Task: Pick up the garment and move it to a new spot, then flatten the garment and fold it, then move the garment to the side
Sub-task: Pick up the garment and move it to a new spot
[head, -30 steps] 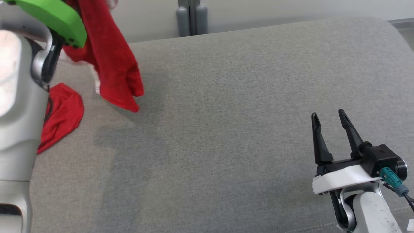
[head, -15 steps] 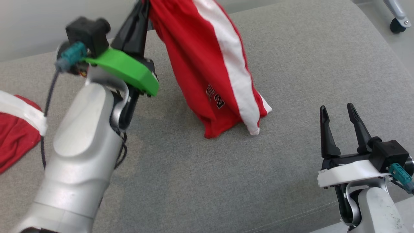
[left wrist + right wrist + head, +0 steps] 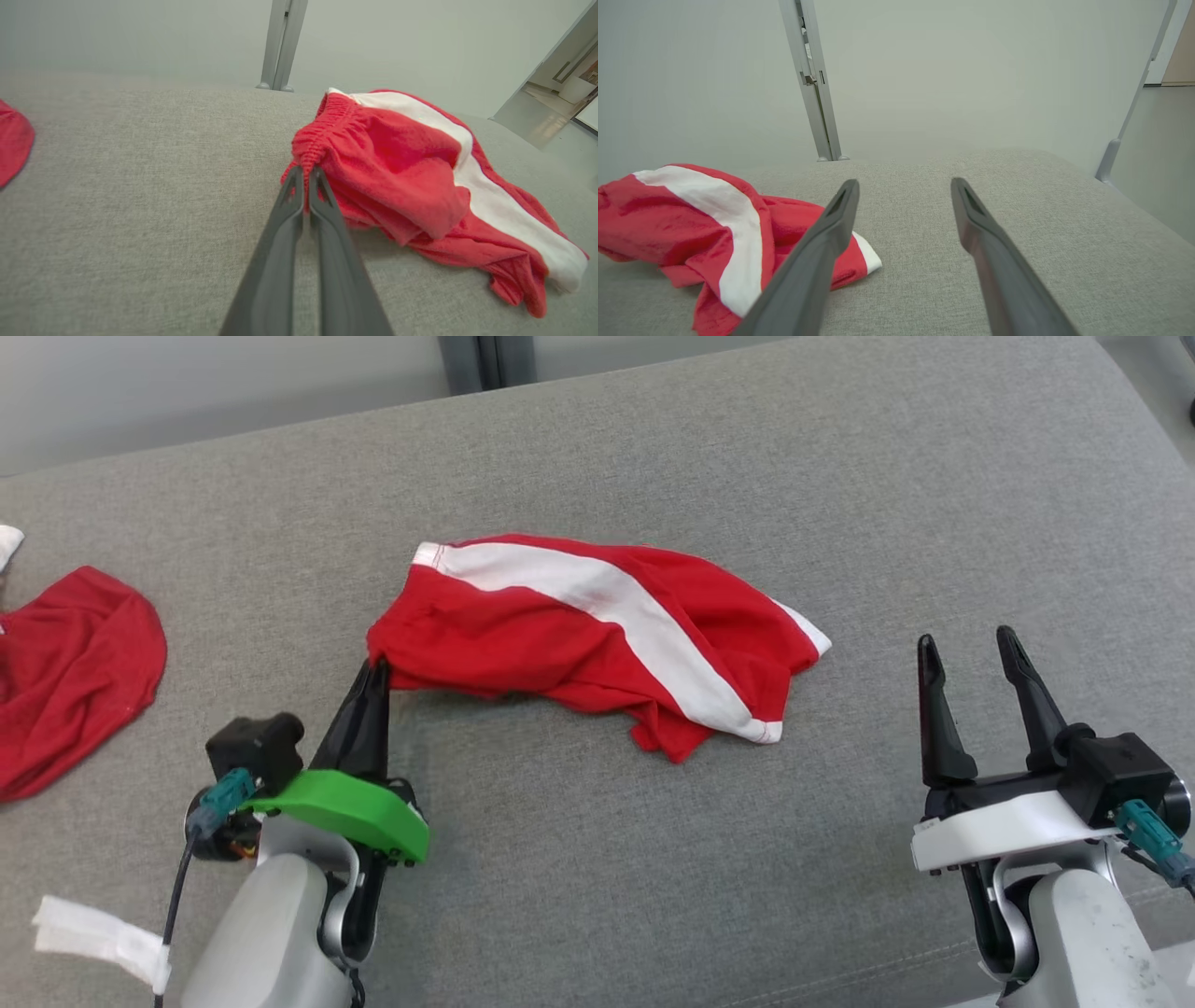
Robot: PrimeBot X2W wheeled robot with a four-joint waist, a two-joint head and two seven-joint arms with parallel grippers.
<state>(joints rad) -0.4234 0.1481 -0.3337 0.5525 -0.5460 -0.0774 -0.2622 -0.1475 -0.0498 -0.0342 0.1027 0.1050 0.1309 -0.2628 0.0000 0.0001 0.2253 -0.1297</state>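
The garment (image 3: 597,639) is a pair of red shorts with a white side stripe, lying crumpled on the grey cushion (image 3: 653,476). My left gripper (image 3: 375,666) is shut on the garment's elastic waistband at its left corner; the left wrist view shows both fingers pinching the gathered edge of the garment (image 3: 387,168), my left gripper (image 3: 306,175) pressed together there. My right gripper (image 3: 966,647) stands open to the right of the garment, holding nothing. In the right wrist view the right gripper (image 3: 903,186) has the garment (image 3: 691,219) off to its left.
A second red cloth (image 3: 65,672) lies at the cushion's left edge, also seen as the red cloth (image 3: 11,140). A white strip (image 3: 98,933) lies at the lower left. A grey post (image 3: 485,359) rises behind the cushion.
The left arm has swung right and come down, laying the hanging garment onto the cushion while still gripping its waistband. The head camera has shifted. My right gripper has stayed open in place.
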